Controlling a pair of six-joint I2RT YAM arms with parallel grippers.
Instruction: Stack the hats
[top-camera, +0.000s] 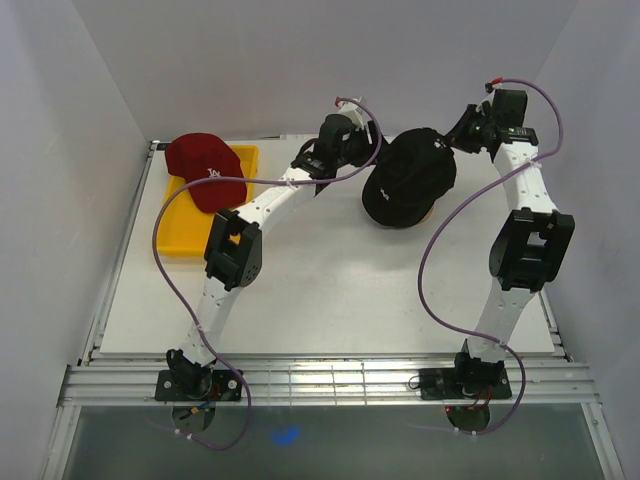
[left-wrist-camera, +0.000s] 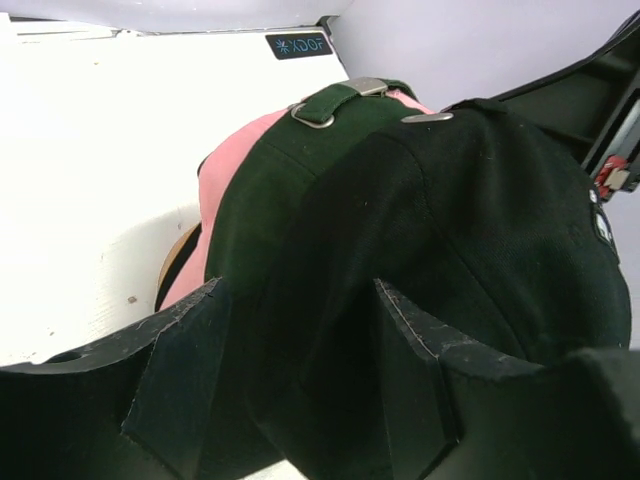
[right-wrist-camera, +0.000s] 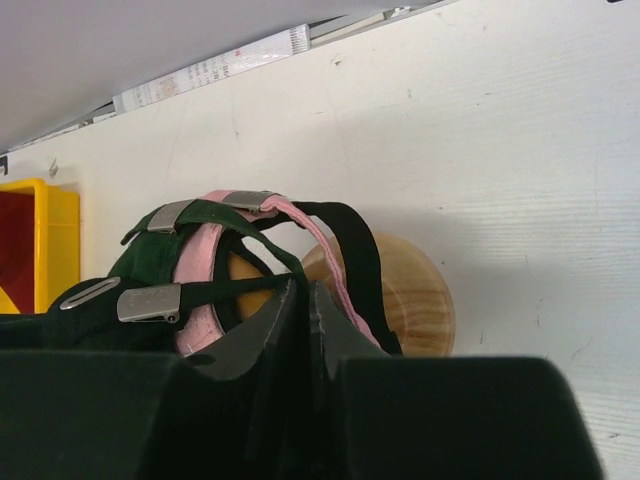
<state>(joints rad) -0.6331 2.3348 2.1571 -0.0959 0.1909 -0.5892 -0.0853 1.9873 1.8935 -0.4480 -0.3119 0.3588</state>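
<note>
The black hat (top-camera: 408, 175) sits on top of a stack at the back middle. In the left wrist view it (left-wrist-camera: 480, 230) lies over a dark green hat (left-wrist-camera: 270, 180) and the pale pink hat (left-wrist-camera: 235, 150). My left gripper (top-camera: 352, 130) is at its left side. Its fingers (left-wrist-camera: 297, 290) stand wide apart with black fabric bulging between them. My right gripper (top-camera: 462, 130) is at the hat's right rear, shut (right-wrist-camera: 305, 287) on the black hat's back strap (right-wrist-camera: 225, 290). The dark red hat (top-camera: 205, 170) with a white logo lies at the back left.
The stack rests on a wooden mushroom-shaped stand (right-wrist-camera: 420, 290), partly hidden by the hats. The red hat lies on a yellow tray (top-camera: 180, 240) by the left wall. White walls close in the table at the back and both sides.
</note>
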